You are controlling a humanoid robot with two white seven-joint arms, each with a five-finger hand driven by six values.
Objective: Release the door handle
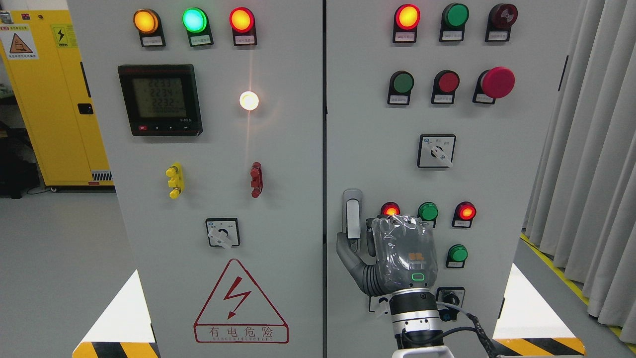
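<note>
Your right hand (397, 248) sits just right of the door handle (352, 219), thumb (348, 256) touching its lower end, the other fingers hidden behind the palm, so you cannot tell whether it grips or has let go. The handle stands upright, long axis vertical, on the right cabinet door (516, 164). Left of the handle, a red warning triangle (241, 303) reads "有电危险".

hand (397, 251): grey, wrapped in clear plastic film, small orange mark, green-lit oval
thumb: dark grey, segmented
wrist: silver/black ring w/ screws, black cable
</note>
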